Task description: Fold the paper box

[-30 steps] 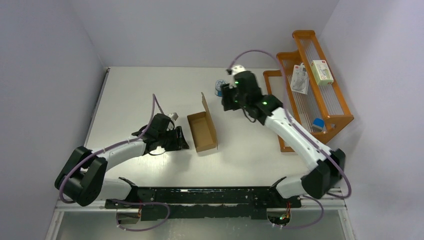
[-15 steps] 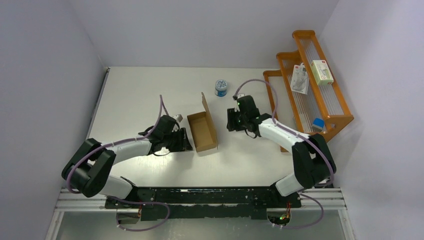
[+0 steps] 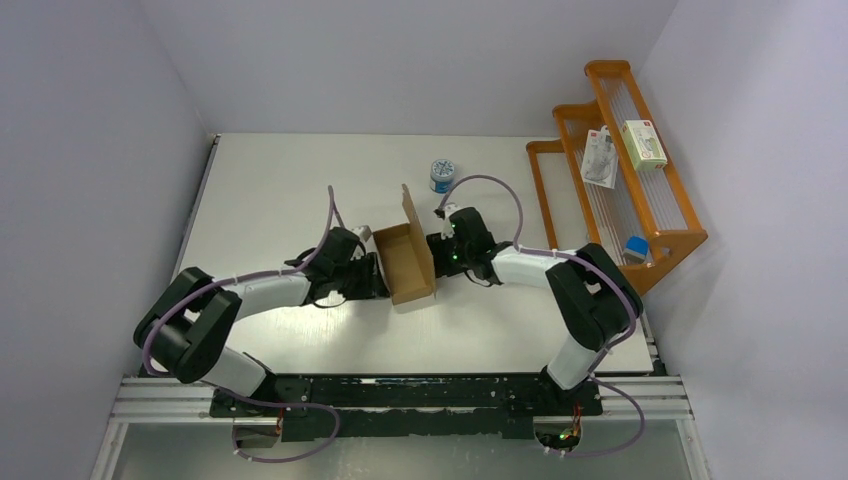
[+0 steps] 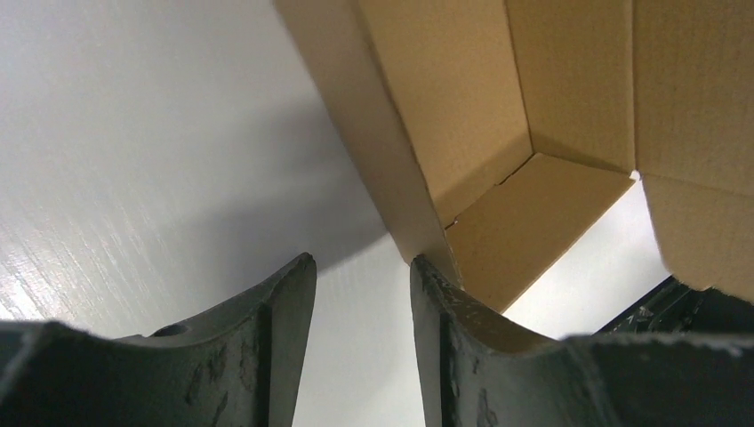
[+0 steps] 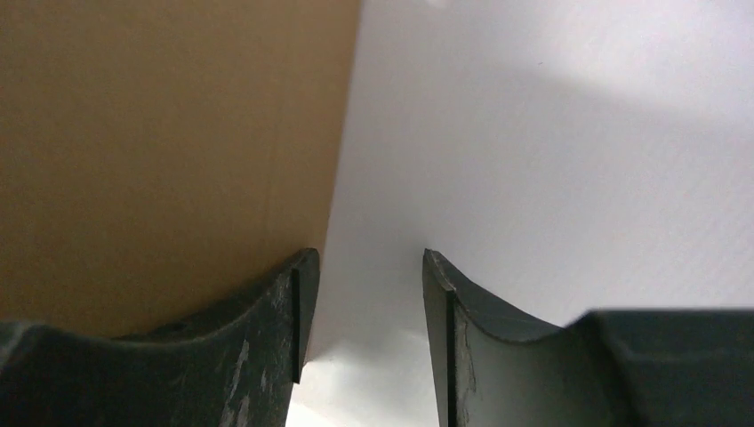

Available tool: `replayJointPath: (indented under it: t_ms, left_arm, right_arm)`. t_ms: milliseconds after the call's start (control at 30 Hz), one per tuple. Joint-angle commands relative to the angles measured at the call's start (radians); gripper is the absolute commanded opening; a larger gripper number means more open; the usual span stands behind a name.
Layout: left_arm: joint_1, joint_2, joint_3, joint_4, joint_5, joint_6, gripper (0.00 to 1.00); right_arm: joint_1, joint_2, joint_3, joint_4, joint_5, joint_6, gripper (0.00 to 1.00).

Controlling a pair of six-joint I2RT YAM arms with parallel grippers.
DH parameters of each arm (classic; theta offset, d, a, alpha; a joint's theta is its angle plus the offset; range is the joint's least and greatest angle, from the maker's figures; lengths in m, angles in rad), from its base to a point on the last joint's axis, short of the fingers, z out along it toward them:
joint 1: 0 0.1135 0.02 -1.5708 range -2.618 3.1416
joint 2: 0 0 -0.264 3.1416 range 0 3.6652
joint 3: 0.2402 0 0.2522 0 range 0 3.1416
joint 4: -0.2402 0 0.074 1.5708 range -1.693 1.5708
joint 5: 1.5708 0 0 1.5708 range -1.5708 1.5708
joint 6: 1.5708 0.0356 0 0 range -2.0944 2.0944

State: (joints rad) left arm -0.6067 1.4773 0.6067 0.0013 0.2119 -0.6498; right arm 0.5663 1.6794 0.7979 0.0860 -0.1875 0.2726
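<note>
From above: open oblong brown cardboard box (image 3: 405,262) mid white worktop (image 3: 270,190), lid flap raised, flanked closely by left end effector (image 3: 372,279) and right end effector (image 3: 438,250). Only in the wrist views: both pairs of fingers (image 4: 284,294) spread, pinching nothing, left just beside a box corner, right alongside its outer wall.

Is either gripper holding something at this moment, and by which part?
Nothing is held. The left gripper and the right gripper are open beside the paper box, with only table showing in each gap.
</note>
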Motion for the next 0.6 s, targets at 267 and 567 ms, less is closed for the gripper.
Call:
replayJointPath:
  t_ms: [267,567]
  left_arm:
    - [-0.062,0.027,0.010,0.053,-0.028,-0.039,0.49]
    - [-0.088,-0.042,-0.083,0.117,-0.055,-0.111,0.49]
  right_arm:
    - [0.130,0.060,-0.007,0.048,0.023,0.025,0.51]
    - [0.136,0.111,0.119,0.015,0.027,-0.068,0.52]
